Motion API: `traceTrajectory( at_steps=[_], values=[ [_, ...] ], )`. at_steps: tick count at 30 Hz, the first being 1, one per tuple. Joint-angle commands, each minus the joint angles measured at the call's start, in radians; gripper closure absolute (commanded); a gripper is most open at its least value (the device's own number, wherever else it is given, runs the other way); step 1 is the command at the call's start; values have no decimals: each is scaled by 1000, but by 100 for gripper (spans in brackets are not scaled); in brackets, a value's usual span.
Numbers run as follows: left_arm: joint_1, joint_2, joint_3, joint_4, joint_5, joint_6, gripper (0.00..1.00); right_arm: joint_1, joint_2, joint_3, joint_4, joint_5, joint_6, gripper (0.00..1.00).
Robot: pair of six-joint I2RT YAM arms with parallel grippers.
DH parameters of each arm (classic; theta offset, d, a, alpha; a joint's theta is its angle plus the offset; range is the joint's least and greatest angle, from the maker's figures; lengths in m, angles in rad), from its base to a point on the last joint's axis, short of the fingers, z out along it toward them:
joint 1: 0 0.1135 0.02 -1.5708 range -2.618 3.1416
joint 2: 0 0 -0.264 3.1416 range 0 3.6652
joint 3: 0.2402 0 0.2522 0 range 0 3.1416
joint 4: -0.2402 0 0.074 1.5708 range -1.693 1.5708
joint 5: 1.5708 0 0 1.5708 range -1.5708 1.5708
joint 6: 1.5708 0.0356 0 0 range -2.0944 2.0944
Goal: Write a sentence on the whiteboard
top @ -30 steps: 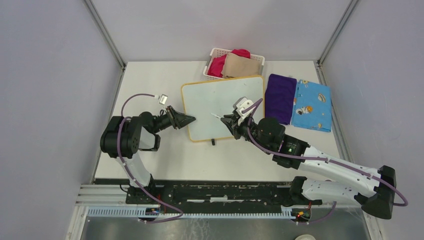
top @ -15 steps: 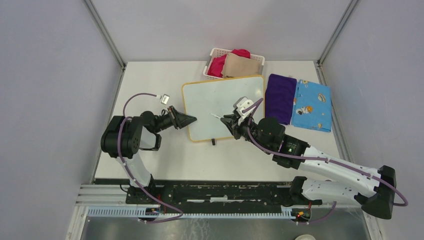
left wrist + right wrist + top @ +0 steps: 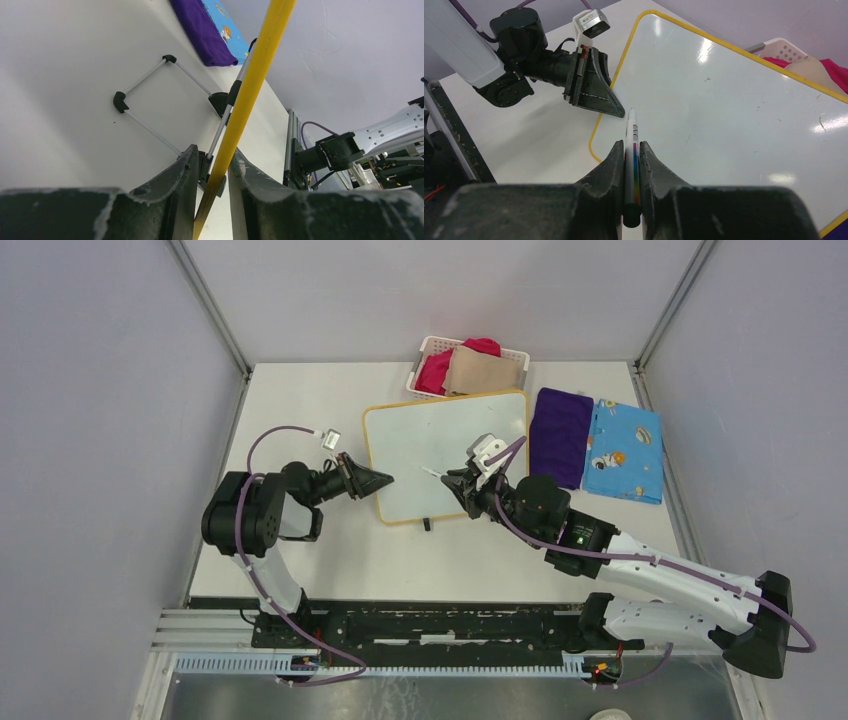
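Top external shows the whiteboard (image 3: 425, 440) with its long axis left-right.

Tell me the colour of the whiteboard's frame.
The whiteboard's frame is yellow, seen closest in the left wrist view.

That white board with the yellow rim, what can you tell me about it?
The whiteboard is a glossy white rectangle with a thin yellow-orange frame and rounded corners, blank apart from faint specks. It is propped up on a stand, slightly skewed, just before a basket. Underneath, a black-cornered wire stand shows. The left gripper has its jaws straddling the left edge; the right gripper holds a marker over it.
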Motion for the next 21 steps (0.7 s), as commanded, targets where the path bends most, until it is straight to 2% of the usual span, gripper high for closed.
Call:
traceTrajectory(
  at_steps=[1,11,21],
  values=[
    [-7,10,17,1,18,47,65,3,-18,-6,49,6,5,100],
    [-6,6,17,-3,19,50,67,4,-12,-10,61,27,-1,100],
    [-6,6,18,-10,20,53,72,6,103,52,147,201,-20,100]
  ],
)
